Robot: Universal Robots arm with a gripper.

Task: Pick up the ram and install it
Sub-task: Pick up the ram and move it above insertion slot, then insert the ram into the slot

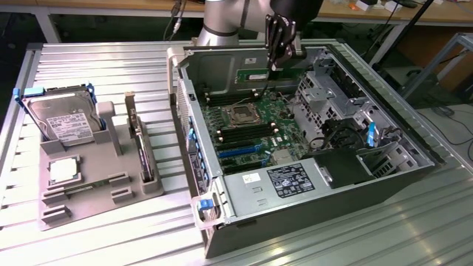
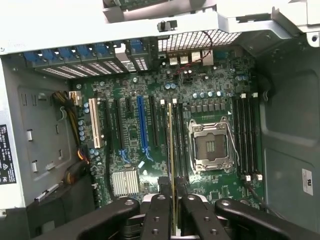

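**Ram, a thin green circuit-board stick, clamped in the claw over the open computer**

Nearest in the exterior view, the dark open computer case lies on its side on the ridged metal surface. A grey power-supply cover with a black label sits at its near end.

At the exterior view's left, well apart from the case, a grey moulded tray carries several parts. One is a silver boxy hard drive, propped up on its edge. Another is a dark expansion card, also upright on its edge.

Deeper in the case, the green motherboard lies flat. Its square metal-framed processor socket has long black memory slots just beside it.

At the far end, the ram hangs raised above the board, in front of the case's far wall, with its white sticker facing the camera. It is pinched by the black claw, which points down from the silver robot arm.

In the wrist view, the claw's two fingers are clenched on the ram's flat faces. The stick shows edge-on there, running in line with the black memory slots next to the socket. A blue slot and a small silver finned heatsink lie further across the board. The ram's lower edge is well clear of the slots.
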